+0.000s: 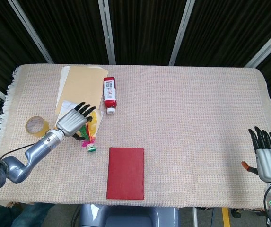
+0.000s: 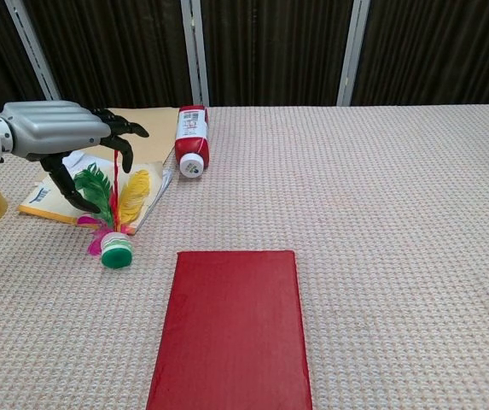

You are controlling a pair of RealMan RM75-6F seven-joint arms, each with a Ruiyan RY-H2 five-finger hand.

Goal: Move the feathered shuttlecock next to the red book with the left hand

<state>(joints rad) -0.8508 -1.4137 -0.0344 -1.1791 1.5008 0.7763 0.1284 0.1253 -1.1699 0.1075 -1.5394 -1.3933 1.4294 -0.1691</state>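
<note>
The feathered shuttlecock (image 2: pixel 114 213) lies on the cloth with green, red and yellow feathers and a green-and-white base (image 1: pixel 91 148). It sits just left of the red book's (image 1: pixel 125 172) far corner; the book (image 2: pixel 232 333) lies flat near the front edge. My left hand (image 1: pixel 73 123) hovers over the feathers with its fingers spread and holds nothing; the chest view shows that hand (image 2: pixel 56 135) above the green feather, thumb reaching down beside it. My right hand (image 1: pixel 266 158) hovers open above the table's right front corner.
A red bottle (image 1: pixel 109 94) with a white cap lies behind the shuttlecock. A tan envelope (image 1: pixel 81 85) and a small booklet (image 2: pixel 52 201) lie under and behind the feathers. A roll of tape (image 1: pixel 36 126) sits at the left edge.
</note>
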